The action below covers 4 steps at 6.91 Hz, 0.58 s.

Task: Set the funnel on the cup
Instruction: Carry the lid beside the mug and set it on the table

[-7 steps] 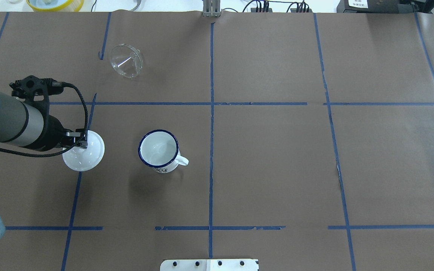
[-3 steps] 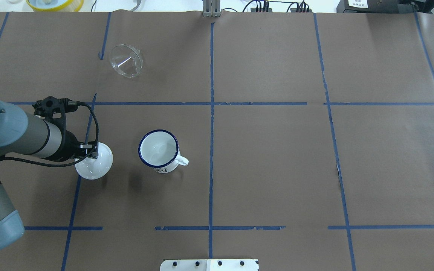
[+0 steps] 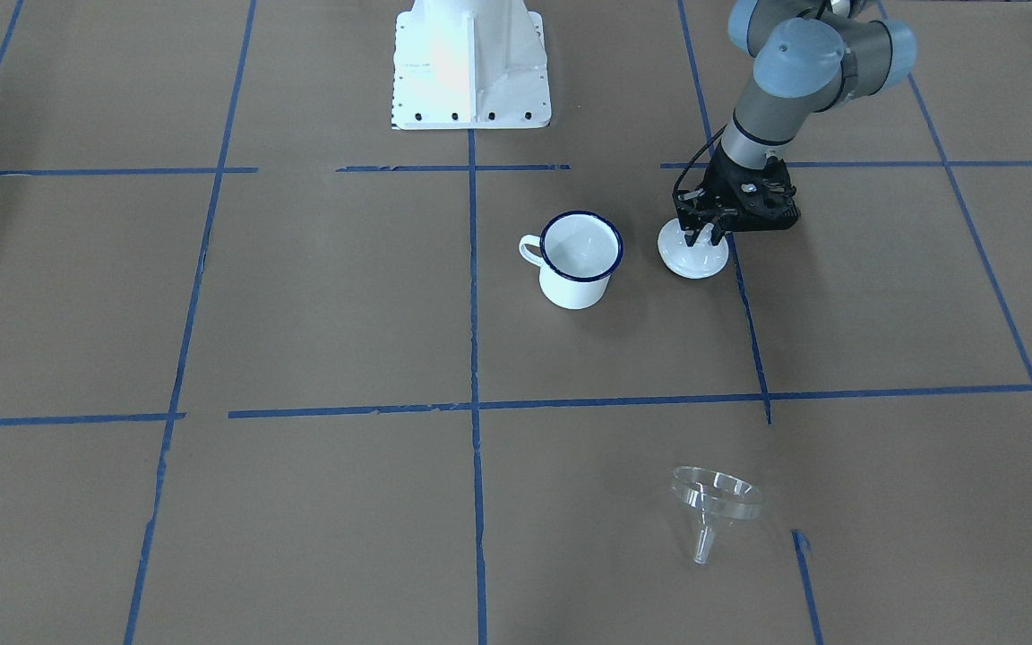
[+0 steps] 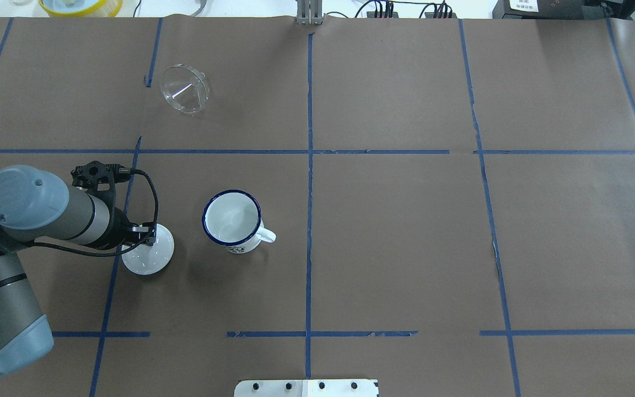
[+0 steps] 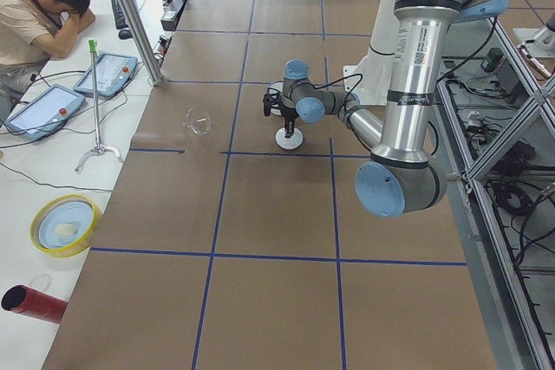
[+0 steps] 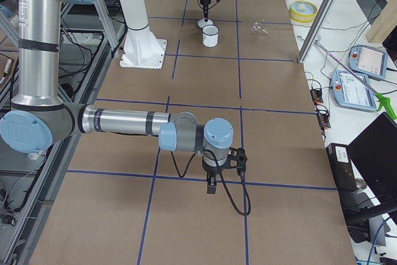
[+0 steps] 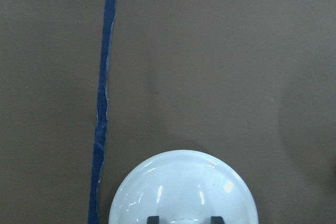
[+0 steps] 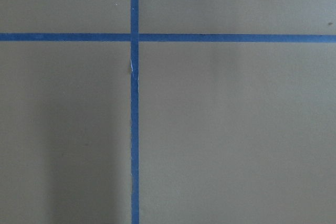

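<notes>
The clear funnel (image 4: 185, 89) lies on its side at the far left of the table, at the near right in the front view (image 3: 715, 502). The white cup (image 4: 232, 219) with a blue rim stands upright and empty near the middle (image 3: 579, 260). My left gripper (image 4: 146, 241) is shut on the knob of a round white lid (image 4: 149, 255), just left of the cup and low over the table (image 3: 693, 258); the wrist view shows the lid (image 7: 184, 190) between the fingertips. My right gripper (image 6: 211, 187) shows only in the right side view; it is open.
Brown paper with blue tape lines covers the table (image 4: 405, 248). The robot's white base plate (image 3: 469, 63) stands at the near edge. A yellow-rimmed dish (image 4: 80, 5) sits beyond the far edge. An operator (image 5: 39, 6) sits by the far side.
My left gripper has carried the white lid to the right, toward the cup and nearer the robot's side, and lower. The funnel and the cup have not moved.
</notes>
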{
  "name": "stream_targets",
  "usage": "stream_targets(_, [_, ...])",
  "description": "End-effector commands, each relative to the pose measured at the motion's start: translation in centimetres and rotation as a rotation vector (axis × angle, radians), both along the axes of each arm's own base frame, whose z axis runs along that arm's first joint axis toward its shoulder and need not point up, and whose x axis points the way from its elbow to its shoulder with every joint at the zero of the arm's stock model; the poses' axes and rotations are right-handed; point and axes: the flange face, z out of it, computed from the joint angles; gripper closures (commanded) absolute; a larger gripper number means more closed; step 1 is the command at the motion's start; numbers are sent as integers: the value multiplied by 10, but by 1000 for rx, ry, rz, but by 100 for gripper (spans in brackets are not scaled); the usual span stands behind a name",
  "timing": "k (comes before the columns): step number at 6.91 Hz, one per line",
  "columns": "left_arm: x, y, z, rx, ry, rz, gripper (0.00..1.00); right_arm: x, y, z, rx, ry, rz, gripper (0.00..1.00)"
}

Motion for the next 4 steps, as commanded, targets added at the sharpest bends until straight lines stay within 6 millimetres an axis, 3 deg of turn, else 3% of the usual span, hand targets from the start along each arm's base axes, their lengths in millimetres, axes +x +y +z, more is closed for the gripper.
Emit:
stream_targets(1, [1,0,-1,-2,2,-3,26,0,0,0,0,0,0,0])
stream_targets(2, [1,-1,-8,-8,15,-19,0,0,0,0,0,0,0,0])
stream_targets(3, [0,-5,-28,9,48,-27,0,0,0,0,0,0,0,0])
stream_targets(4, [-20,-18,-60,8,105,-92,0,0,0,0,0,0,0,0])
